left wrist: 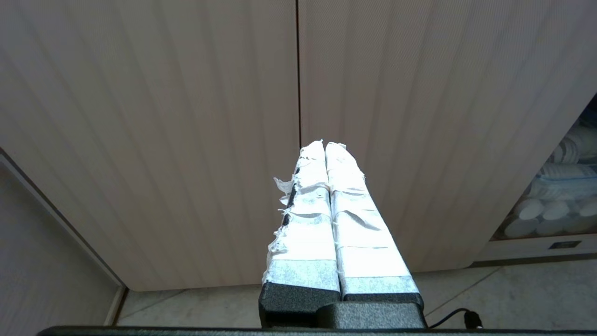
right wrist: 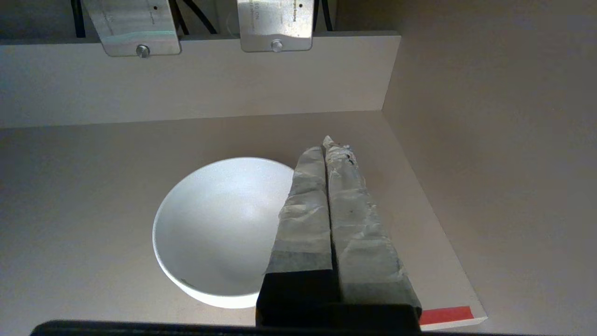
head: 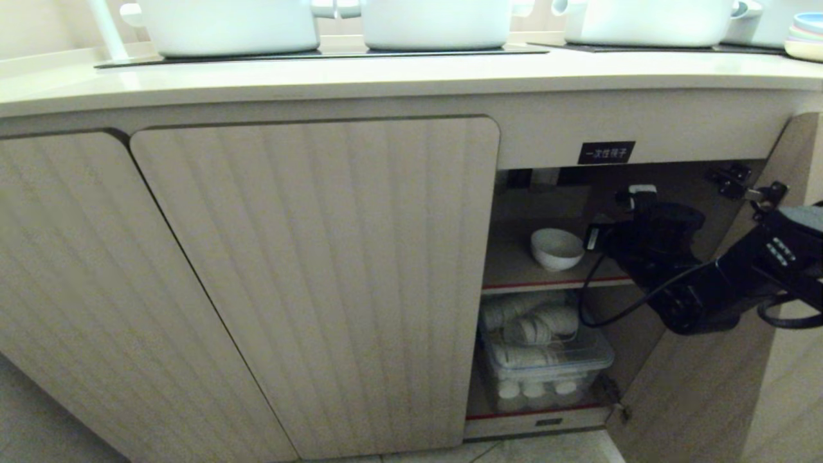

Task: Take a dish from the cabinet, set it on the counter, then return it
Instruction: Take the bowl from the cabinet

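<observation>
On the cabinet's upper shelf sits one dish (head: 557, 248) (empty), the right end effector (right wrist: 325, 148) closed beside it.

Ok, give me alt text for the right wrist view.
The right gripper, fingers shut and empty, hangs over the right rim of a white bowl sitting upright on the cabinet shelf, near its red-taped front corner.

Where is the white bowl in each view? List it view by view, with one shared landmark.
Head: white bowl on upper shelf of open cabinet, beside right gripper.
Left wrist: not in view.
Right wrist: lower centre, behind the shut fingers.
Shared landmark: red-edged shelf.
</observation>
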